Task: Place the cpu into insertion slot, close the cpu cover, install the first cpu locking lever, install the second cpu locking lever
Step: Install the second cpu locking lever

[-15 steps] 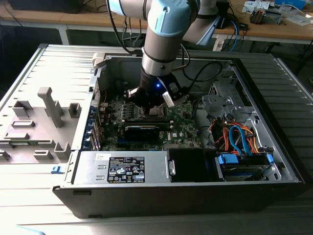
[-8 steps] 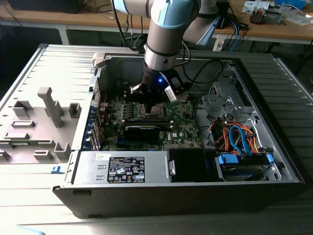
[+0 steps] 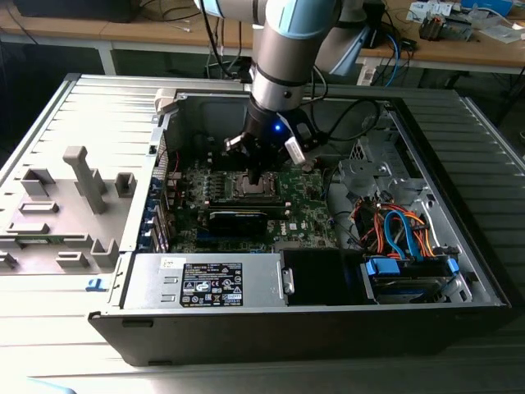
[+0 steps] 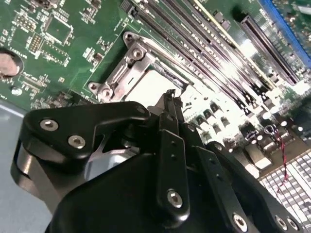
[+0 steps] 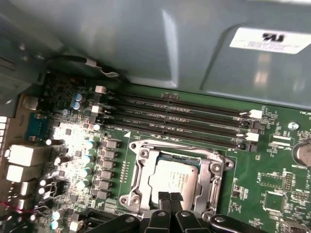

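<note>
my tool [image 5: 170, 200] is closed, fingertips together, empty, just above the cpu [image 5: 176, 178] seated in the slot [image 5: 141, 167] under the cover [image 5: 214, 167].

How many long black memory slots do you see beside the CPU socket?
4, lying parallel side by side between the insertion slot and the case wall. Others on the socket's far side appear partly hidden.

Dull silver metal cpu [image 5: 174, 180], shiny metal cpu cover [image 5: 214, 170], matt black gripper [image 5: 170, 199]

Silver and pale-blue arm [image 3: 287, 41], black screwed fingers [image 4: 171, 145], blue wrist light [image 3: 279, 128]
</note>
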`<act>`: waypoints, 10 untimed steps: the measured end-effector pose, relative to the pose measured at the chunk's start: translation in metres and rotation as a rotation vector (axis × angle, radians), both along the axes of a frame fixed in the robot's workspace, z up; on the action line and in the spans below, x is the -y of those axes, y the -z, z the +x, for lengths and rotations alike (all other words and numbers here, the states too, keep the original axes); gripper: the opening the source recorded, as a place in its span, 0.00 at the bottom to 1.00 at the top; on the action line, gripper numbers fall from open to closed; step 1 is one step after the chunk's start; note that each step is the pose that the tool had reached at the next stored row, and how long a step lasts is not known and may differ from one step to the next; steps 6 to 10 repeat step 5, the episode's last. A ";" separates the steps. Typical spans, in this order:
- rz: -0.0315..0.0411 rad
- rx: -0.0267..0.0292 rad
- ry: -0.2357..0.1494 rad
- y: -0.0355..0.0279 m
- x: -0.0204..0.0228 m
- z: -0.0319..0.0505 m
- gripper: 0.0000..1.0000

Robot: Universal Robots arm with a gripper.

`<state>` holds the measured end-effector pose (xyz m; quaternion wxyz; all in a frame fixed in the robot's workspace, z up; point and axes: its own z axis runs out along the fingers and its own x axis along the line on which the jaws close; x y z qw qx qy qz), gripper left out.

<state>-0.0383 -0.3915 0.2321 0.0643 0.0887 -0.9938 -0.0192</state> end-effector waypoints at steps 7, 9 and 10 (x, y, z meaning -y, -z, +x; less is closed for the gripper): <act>0.0002 0.0000 0.000 -0.0006 0.0000 0.0001 0.11; 0.0002 0.0000 0.000 -0.0006 0.0000 0.0001 0.11; 0.0002 0.0000 0.000 -0.0006 0.0000 0.0001 0.11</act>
